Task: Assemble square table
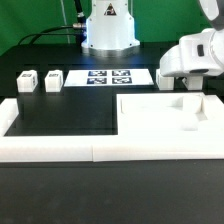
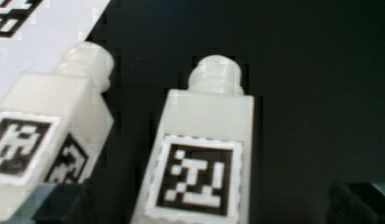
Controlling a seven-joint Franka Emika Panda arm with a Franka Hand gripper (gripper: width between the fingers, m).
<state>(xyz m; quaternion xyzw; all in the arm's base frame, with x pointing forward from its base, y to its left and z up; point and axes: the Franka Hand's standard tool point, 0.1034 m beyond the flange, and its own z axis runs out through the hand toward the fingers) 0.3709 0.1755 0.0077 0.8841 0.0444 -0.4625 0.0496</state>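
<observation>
Your big white tabletop [image 1: 160, 125] lies flat on the black table [image 1: 60, 112], on the exterior view's right, against the low white wall [image 1: 50, 148]. The outer leg [image 1: 27, 81] and inner leg [image 1: 52, 78] stand well apart from it, on the exterior view's left. In the wrist view, your hand [image 2: 207, 208] is wide open and holds nothing. A tagged leg [image 2: 207, 140] shows between its fingers, with a side leg [image 2: 56, 110] just beside it

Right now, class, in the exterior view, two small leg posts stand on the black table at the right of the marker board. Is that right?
Yes. In the exterior view, one leg post and the other leg post stand on the black table at the right of the marker board.
</observation>
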